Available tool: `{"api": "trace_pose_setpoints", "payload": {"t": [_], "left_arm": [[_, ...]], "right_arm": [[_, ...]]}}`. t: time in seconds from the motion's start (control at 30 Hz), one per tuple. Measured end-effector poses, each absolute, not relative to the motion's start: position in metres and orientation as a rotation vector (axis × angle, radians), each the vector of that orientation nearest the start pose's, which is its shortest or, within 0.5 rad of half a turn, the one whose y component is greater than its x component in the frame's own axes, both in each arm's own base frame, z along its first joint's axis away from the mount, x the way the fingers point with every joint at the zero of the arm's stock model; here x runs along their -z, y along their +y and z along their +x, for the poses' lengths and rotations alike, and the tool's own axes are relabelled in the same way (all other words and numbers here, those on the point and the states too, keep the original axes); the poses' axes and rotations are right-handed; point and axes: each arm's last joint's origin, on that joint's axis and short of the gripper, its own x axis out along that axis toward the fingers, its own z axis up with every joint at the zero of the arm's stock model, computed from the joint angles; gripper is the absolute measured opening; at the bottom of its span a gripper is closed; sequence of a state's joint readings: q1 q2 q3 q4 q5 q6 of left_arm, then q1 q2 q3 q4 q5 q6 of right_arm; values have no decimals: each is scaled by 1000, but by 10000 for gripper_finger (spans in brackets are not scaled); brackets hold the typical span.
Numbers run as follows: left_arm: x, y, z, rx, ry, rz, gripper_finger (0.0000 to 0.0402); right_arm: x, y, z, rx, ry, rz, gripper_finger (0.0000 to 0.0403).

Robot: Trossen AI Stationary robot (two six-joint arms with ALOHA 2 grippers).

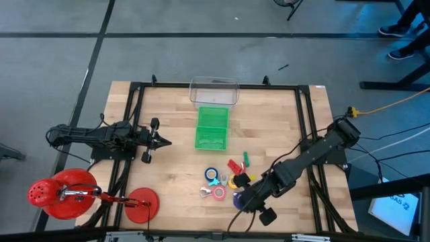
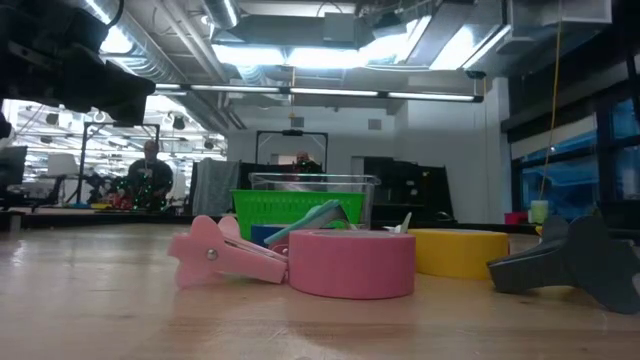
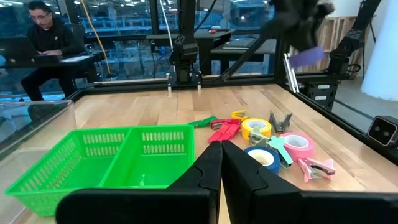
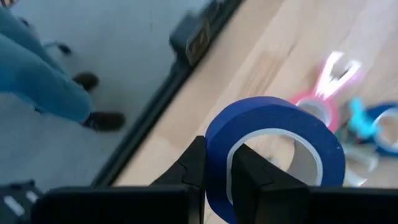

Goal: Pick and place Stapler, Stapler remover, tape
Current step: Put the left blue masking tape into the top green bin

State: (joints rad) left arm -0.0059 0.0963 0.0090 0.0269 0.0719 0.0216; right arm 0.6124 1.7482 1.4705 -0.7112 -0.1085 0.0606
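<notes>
While clamped by right gripper [image 4: 214, 171] on one wall only: blue tape roll [image 4: 273, 149], liable to swivel or slip; left gripper [image 3: 221, 168], fingers together, idle

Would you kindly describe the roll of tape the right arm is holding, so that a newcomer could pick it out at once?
Start at the green basket in the middle of the table, then go to the cluster of small coloured items nearer the front edge. At that cluster's right side, the right pincer is shut on a dark blue tape roll. Unlike the pink and yellow rolls, it is off the table.
</notes>
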Motion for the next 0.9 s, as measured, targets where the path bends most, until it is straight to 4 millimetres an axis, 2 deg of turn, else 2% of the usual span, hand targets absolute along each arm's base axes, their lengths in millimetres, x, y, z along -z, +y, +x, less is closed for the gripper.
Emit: {"api": "trace_pose_setpoints", "payload": {"t": [0.23,0.47,0.67,0.9], "left_arm": [[-161,-3,103,78,60,20,8],[-161,-3,103,78,60,20,5],[-161,-3,103,78,60,20,6],[-161,-3,103,78,60,20,6]], "right_arm": [[-308,204,321,-642,844,-232,40],[-321,170,347,-646,724,-278,40],[-322,118,369,-577,693,-288,40],[-324,42,387,-438,668,-282,40]]}}
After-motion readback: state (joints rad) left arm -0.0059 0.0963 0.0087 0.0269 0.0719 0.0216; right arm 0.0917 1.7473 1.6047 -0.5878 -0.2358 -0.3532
